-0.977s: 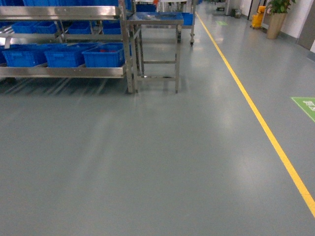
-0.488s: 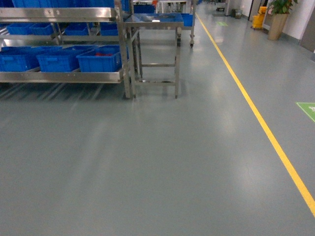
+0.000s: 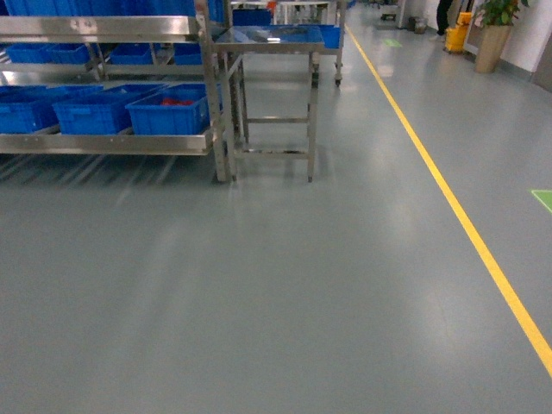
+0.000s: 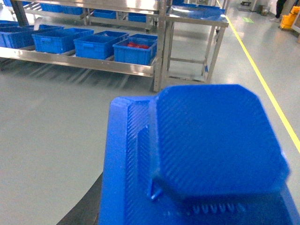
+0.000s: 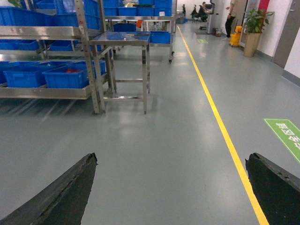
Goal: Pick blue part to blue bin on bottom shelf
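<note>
One blue part (image 4: 206, 154) filling the left wrist view, octagonal face up, long axis running away toward the rack; clamped in the left end effector, mostly hidden beneath. Right end effector (image 5: 171, 187) released, fingers wide apart. Three blue bins (image 3: 168, 112) visible on the bottom shelf (image 3: 103, 143), well ahead. One steel desk (image 3: 267, 39) beside.

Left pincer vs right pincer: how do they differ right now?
The left pincer is shut on a big blue ridged plastic part that fills its wrist view. The right pincer is open and empty, with only grey floor between its black fingertips. Both face the stainless-steel rack's bottom shelf from a distance.
</note>
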`<state>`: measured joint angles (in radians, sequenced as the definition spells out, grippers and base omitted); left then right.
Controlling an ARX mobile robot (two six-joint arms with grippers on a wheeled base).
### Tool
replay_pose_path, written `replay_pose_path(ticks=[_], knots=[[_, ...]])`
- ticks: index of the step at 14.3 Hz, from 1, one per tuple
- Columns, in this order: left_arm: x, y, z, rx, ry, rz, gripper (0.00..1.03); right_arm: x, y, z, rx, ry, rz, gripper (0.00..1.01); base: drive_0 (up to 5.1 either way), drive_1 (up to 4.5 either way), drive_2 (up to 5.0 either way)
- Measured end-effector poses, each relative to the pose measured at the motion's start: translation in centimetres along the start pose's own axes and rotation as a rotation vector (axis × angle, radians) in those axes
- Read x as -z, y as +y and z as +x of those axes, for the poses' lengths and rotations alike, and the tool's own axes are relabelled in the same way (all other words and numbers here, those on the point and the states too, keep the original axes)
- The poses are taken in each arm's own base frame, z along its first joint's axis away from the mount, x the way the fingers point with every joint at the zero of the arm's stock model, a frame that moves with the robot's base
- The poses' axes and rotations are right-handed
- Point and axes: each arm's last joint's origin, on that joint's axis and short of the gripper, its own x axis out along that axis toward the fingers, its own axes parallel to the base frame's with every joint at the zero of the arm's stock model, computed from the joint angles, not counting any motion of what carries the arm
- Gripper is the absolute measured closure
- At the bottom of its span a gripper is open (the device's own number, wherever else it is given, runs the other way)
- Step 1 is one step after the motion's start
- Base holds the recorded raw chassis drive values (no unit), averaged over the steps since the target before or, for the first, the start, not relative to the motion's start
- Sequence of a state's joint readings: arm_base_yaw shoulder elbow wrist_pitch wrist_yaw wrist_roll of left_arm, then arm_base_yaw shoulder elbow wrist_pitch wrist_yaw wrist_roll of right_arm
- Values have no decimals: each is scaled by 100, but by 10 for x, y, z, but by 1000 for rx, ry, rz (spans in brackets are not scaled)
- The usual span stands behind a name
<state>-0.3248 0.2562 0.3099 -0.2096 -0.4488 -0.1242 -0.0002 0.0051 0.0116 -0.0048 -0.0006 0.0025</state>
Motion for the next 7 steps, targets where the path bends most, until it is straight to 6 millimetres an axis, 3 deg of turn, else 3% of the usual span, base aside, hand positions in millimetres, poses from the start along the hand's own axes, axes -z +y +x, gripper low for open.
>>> replay_pose_path(ticks=[7], knots=[[0,0,0,-1,1,1,59,0,0,0,0,1,0,3,-4,401,-409]])
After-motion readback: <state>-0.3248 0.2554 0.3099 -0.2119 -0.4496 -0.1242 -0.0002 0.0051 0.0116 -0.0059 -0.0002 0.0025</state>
